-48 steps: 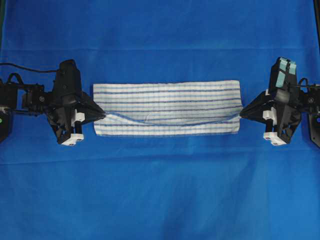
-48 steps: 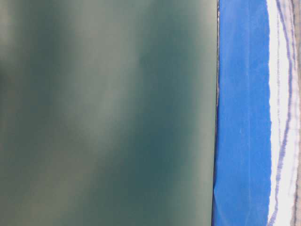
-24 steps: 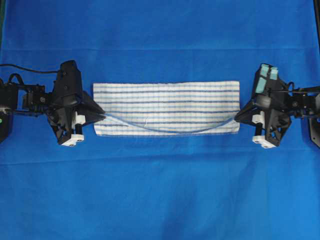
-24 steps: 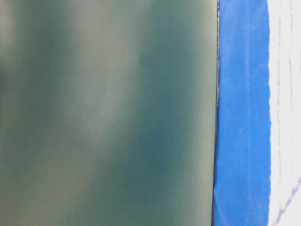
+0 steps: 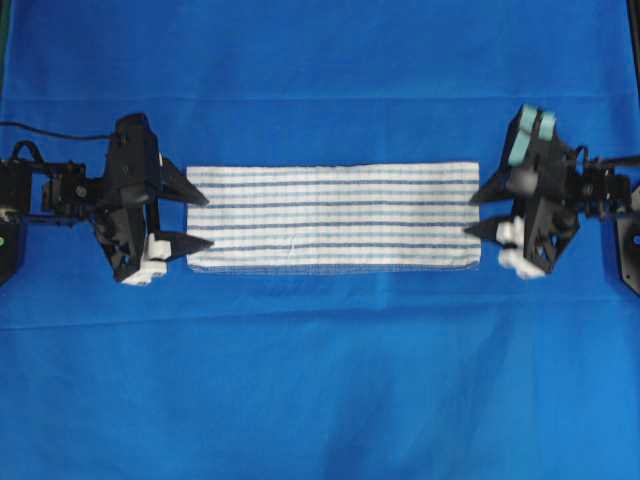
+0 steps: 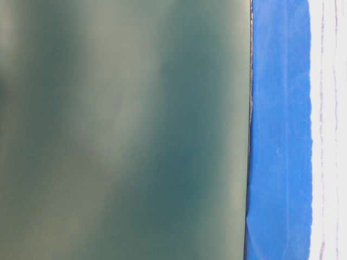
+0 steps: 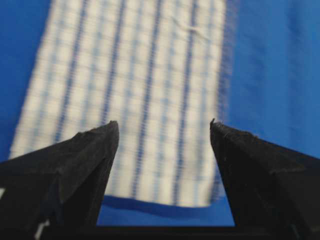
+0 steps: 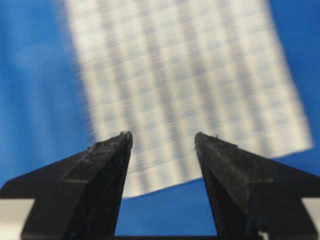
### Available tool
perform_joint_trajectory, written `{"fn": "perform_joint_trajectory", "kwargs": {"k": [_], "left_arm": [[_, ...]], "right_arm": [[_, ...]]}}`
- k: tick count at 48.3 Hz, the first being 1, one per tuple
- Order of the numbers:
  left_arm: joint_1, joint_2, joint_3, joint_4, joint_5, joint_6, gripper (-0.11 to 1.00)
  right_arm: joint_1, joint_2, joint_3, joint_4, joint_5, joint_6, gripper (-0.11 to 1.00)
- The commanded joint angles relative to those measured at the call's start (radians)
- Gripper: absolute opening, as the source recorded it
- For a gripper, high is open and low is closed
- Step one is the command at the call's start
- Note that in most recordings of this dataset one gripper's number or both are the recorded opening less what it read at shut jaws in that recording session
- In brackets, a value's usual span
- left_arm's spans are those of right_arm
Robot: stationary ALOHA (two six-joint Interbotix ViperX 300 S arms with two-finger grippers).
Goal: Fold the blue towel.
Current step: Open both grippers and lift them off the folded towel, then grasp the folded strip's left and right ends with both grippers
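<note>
The blue towel [image 5: 333,217], white with thin blue stripes, lies flat as a long folded strip in the middle of the table. My left gripper [image 5: 205,220] stands open at the strip's left end, its fingertips just at the short edge, nothing between them. My right gripper [image 5: 472,213] stands open at the right end, also holding nothing. In the left wrist view the towel [image 7: 135,95] stretches away beyond the spread fingers [image 7: 92,150]. From the right wrist camera the towel [image 8: 185,85] shows blurred past the parted fingers [image 8: 112,155]. At table level, a pale edge of the towel [image 6: 328,130] lies at the far right.
A plain solid-blue table covering [image 5: 320,380] spreads under everything. A dark green blurred panel [image 6: 124,130] fills most of the table-level view. Black arm bases sit at the left edge [image 5: 15,215] and right edge [image 5: 628,235].
Both grippers have opened and let go of the towel's ends. The sagging top layer has dropped flat onto the strip. The right gripper has moved slightly inward.
</note>
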State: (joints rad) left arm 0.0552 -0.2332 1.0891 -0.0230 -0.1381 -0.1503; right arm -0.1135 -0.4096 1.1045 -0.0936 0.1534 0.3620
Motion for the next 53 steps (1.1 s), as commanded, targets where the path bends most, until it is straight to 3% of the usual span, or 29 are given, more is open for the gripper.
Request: {"fn": "perform_joint_trajectory", "kwargs": {"k": [1, 10, 21, 30, 40, 53], "left_arm": [[0.035, -0.006, -0.02, -0.002, -0.003, 0.017, 0.67], [0.114, 0.009, -0.029, -0.002, -0.003, 0.072, 0.67], [0.138, 0.02, -0.029, -0.002, -0.008, 0.1, 0.68], [0.161, 0.072, -0.023, 0.0, -0.044, 0.1, 0.68], [0.202, 0.172, -0.026, -0.002, -0.124, 0.101, 0.73], [0.206, 0.225, -0.023, -0.002, -0.129, 0.101, 0.74]], "right_arm": [[-0.063, -0.009, -0.017, -0.023, 0.0, -0.002, 0.61], [-0.149, 0.02, -0.028, -0.089, -0.003, -0.003, 0.61], [-0.186, 0.069, -0.038, -0.12, -0.011, -0.003, 0.61], [-0.222, 0.133, -0.034, -0.146, -0.094, -0.003, 0.61], [-0.261, 0.233, -0.034, -0.156, -0.158, -0.009, 0.61], [-0.261, 0.291, -0.034, -0.158, -0.183, -0.009, 0.61]]}}
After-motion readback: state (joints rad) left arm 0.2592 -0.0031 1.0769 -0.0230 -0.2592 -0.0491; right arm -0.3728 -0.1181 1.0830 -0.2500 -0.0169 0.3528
